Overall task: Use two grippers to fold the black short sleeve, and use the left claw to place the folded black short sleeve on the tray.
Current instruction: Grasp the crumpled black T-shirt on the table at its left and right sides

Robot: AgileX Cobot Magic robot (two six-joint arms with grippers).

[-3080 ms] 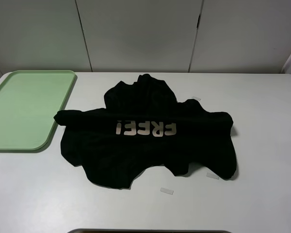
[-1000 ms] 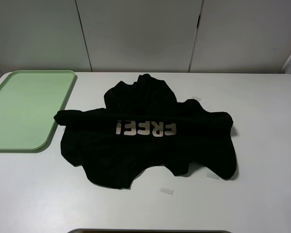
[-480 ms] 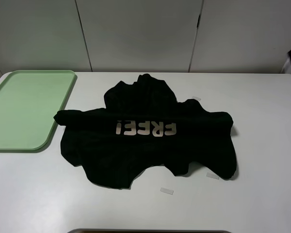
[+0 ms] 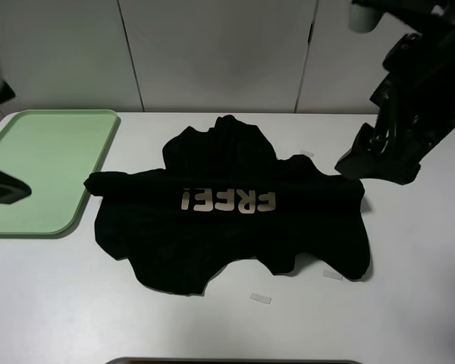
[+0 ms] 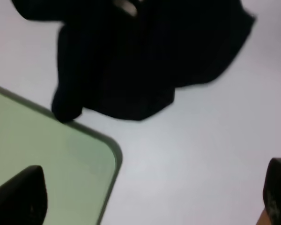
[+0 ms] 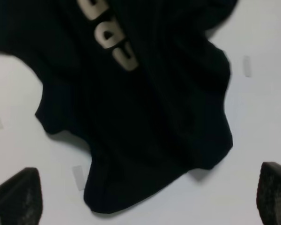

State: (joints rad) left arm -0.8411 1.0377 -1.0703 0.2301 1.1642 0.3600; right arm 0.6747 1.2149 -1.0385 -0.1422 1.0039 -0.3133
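Now that both have been swung into view, the left claw is seen over the tray beside the black short sleeve, the right gripper at its opposite edge. Both are spread wide, with nothing grasped. Folding is judged unstarted, the garment lying rumpled.

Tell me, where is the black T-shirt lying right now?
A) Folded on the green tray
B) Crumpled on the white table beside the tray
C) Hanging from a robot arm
B: the black short sleeve lies rumpled on the white table, just right of the tray, which holds no cloth.
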